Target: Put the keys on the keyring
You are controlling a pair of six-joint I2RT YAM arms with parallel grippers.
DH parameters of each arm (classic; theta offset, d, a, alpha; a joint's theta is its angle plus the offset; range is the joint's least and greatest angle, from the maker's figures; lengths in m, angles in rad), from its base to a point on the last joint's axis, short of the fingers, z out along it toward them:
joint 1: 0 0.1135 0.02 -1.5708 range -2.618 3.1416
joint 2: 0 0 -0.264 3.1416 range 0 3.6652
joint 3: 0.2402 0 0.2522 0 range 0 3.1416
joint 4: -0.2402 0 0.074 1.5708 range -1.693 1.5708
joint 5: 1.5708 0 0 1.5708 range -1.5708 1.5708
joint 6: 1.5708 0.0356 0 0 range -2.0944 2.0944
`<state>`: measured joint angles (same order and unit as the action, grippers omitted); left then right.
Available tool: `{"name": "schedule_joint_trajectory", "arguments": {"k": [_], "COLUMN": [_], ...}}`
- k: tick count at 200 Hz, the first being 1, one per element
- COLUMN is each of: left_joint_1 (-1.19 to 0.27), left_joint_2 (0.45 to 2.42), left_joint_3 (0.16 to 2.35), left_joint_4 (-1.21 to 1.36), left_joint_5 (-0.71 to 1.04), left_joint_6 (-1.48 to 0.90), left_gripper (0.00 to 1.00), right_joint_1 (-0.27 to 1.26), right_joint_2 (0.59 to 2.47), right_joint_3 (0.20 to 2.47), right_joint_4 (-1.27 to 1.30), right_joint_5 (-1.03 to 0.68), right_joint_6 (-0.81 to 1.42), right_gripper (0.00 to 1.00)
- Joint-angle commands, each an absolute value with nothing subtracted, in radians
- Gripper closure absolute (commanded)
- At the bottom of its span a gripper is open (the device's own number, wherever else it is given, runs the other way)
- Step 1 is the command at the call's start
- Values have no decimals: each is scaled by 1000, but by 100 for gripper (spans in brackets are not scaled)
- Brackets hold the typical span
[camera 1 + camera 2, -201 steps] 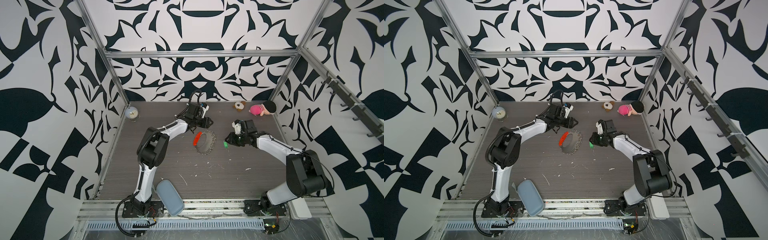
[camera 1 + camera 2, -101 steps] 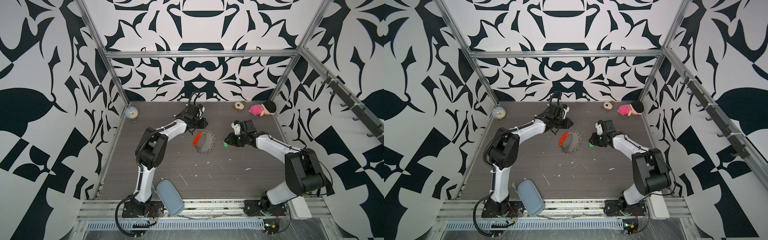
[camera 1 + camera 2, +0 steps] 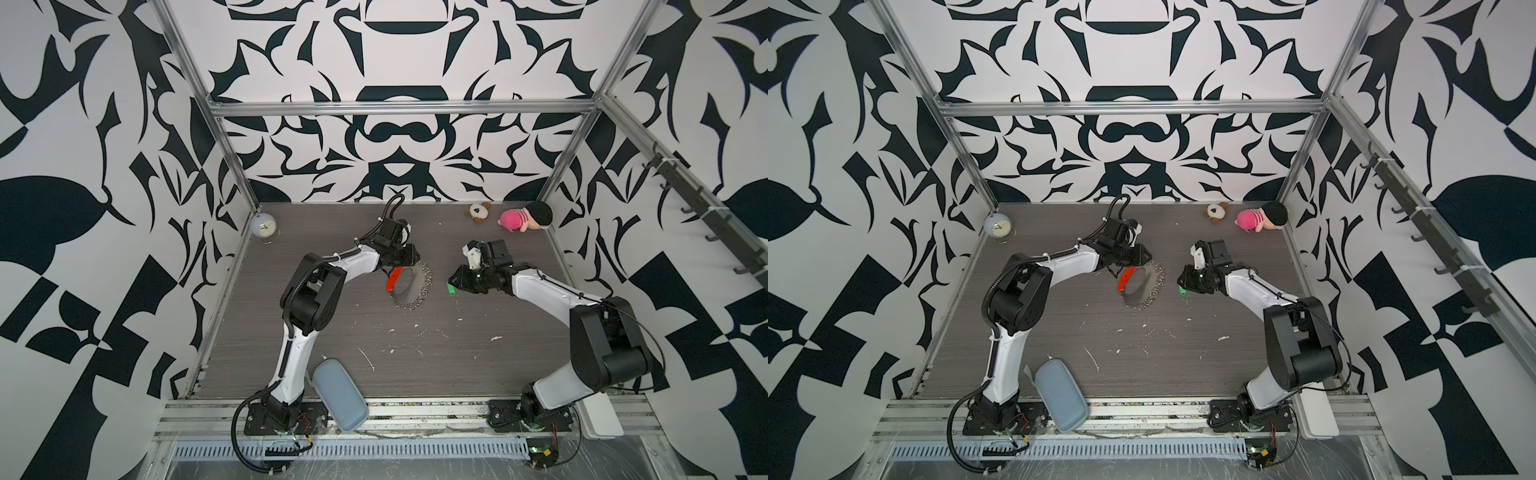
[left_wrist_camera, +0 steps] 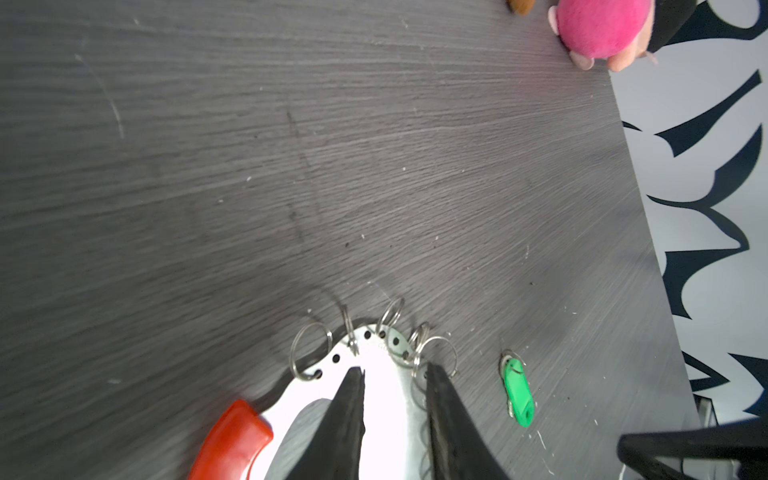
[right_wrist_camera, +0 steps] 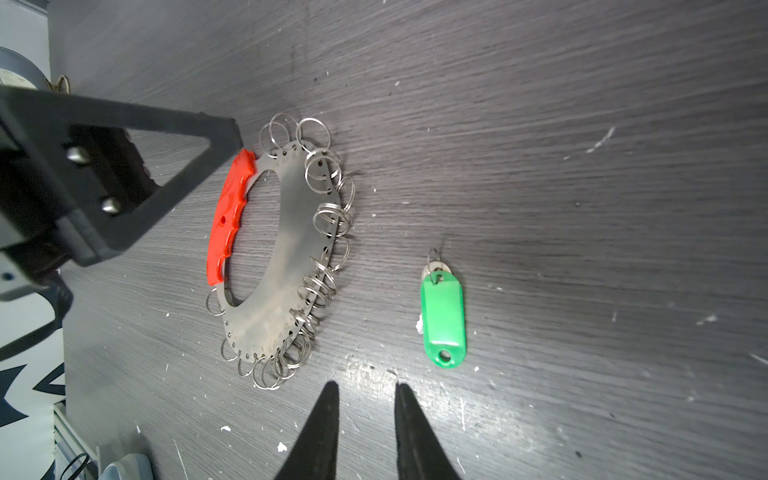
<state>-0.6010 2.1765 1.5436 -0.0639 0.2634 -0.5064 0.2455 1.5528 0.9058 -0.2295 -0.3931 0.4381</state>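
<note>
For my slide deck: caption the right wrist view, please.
Open right end effector poised near the green-tagged key, which lies beside the red-handled keyring, not yet attached.

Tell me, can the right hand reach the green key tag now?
Probably yes: the right hand stands open close to the green key tag, only bare tabletop between them, and the keyring lies aside.

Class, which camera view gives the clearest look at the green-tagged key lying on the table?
The right wrist view: the keys appear large and unobstructed, tag and key head both visible. The left wrist view shows the keys smaller, foreshortened; both top views give only a green speck.
</note>
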Motion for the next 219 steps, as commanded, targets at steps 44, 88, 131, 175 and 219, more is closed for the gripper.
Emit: {"name": "schedule_joint_trajectory", "arguments": {"k": [44, 88, 131, 175, 219], "left_joint_1": [-609, -611, -618, -623, -635], "left_joint_2": [2233, 2250, 2261, 2253, 2178], "left_joint_3": [1561, 1578, 1605, 1607, 1580], "left_joint_4": [-63, -64, -73, -89, -95], "left_joint_5": [233, 232, 222, 207, 164], "left_joint_6": [-523, -522, -518, -505, -424], "left_gripper": [70, 70, 71, 70, 70], "right_joint_1": [243, 243, 243, 241, 241], "right_joint_2": [1537, 1540, 1544, 1540, 1539], "right_joint_3": [933, 932, 930, 927, 922], "right_joint_4": [-222, -224, -221, -223, -221], "right_joint_5": [-397, -399, -402, -400, -400], "right_joint_6": [425, 425, 425, 421, 420], "right_gripper": [72, 72, 72, 72, 72]}}
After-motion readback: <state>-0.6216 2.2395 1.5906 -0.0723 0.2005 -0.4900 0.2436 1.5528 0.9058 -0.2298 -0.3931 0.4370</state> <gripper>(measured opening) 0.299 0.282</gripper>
